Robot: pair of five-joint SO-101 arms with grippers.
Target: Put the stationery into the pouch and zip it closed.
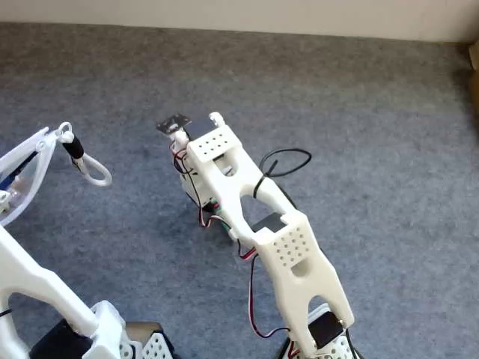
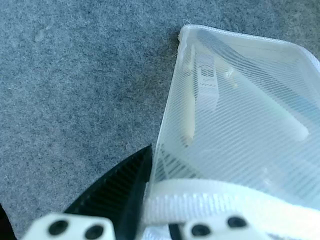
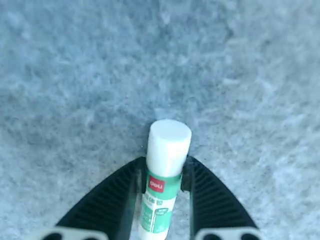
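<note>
My left gripper [image 2: 150,167] is shut on the edge of the translucent striped pouch [image 2: 235,115], pinching it just below the white zip tape; one black finger [image 2: 120,192] lies against the outside. A pale pencil-like stick [image 2: 188,107], a small white labelled item [image 2: 206,82] and a longer pale object lie inside. From above, the pouch [image 1: 26,176] hangs at the far left, with its white pull loop [image 1: 93,170] dangling. My right gripper [image 3: 164,167] is part open around a glue stick [image 3: 165,165] with a white cap and green label, still on the carpet.
Grey carpet [image 1: 359,112] covers the whole work area. The right arm [image 1: 224,161] stretches across the middle, with red and black cables [image 1: 281,161] looping beside it. A pale wall strip [image 1: 239,11] runs along the back.
</note>
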